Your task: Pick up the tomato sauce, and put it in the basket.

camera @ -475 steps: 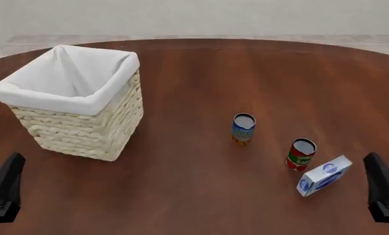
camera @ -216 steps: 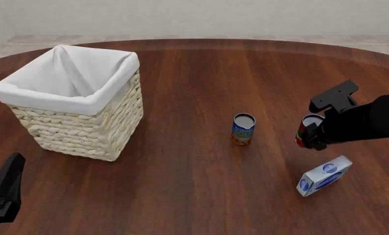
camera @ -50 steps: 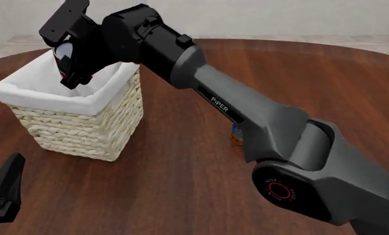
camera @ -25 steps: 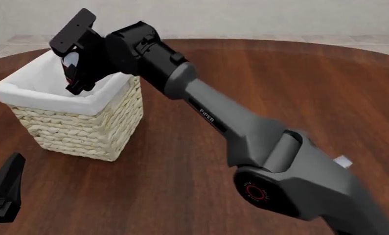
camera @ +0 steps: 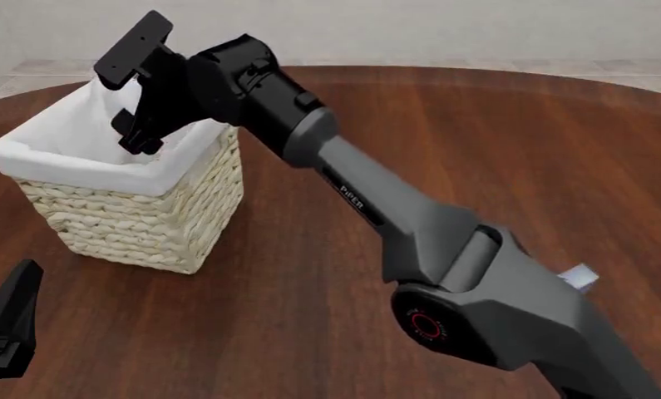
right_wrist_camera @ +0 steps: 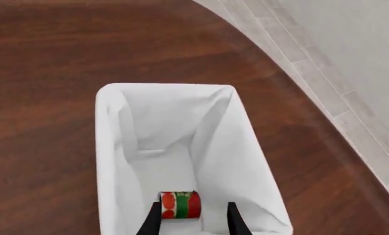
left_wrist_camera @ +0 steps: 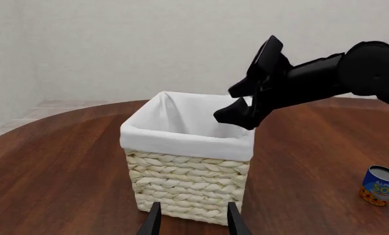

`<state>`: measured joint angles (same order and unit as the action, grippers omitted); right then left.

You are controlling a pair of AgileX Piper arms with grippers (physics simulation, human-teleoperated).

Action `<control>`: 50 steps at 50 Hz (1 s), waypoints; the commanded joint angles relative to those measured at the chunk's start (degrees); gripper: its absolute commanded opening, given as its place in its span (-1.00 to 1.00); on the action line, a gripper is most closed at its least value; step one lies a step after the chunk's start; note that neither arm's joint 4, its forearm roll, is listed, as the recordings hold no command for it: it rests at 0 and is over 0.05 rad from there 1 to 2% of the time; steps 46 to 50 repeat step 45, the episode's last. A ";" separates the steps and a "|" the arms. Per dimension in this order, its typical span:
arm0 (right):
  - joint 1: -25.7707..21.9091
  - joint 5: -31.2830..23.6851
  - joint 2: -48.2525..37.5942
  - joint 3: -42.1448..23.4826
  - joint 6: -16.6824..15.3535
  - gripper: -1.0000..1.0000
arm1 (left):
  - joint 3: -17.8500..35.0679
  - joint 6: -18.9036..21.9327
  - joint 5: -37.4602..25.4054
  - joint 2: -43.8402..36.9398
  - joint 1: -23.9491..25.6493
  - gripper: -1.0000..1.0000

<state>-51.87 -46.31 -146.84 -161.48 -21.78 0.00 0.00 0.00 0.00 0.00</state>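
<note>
A: Where's the tomato sauce (right_wrist_camera: 180, 204)?

B: Inside the basket (camera: 141, 224), lying on its side on the white liner at the bottom. Only the right wrist view shows it; from the front the basket wall and the arm hide it.

A: Right gripper (camera: 140, 94)?

B: Above the basket's open top, fingers spread, nothing between them. The wrist view looks straight down past both fingertips at the can, which is well below them, no contact.

A: Left gripper (left_wrist_camera: 191, 223)?

B: Low at the near left of the table (camera: 441, 133), well apart from the basket. Fingers parted, empty, pointed at the basket's wicker side.

A: Anything else on the table?

B: Blue-and-orange can (left_wrist_camera: 379, 185) upright, off to the basket's right, seen in the left wrist view. A corner of the white box (camera: 578, 275) peeks out behind the right arm in the front view.
</note>
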 commanded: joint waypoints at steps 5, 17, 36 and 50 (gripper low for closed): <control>0.01 -0.47 1.51 -0.49 -0.39 1.00 | 0.00 0.00 0.00 0.00 0.00 1.00; -0.23 -1.33 4.47 0.13 -1.63 1.00 | 0.00 0.00 0.00 0.00 0.00 1.00; -1.07 10.91 19.37 24.68 -2.13 1.00 | 0.00 0.00 0.00 0.00 0.00 1.00; -1.96 15.92 26.28 35.02 -2.05 1.00 | 0.00 0.00 0.00 0.00 0.00 1.00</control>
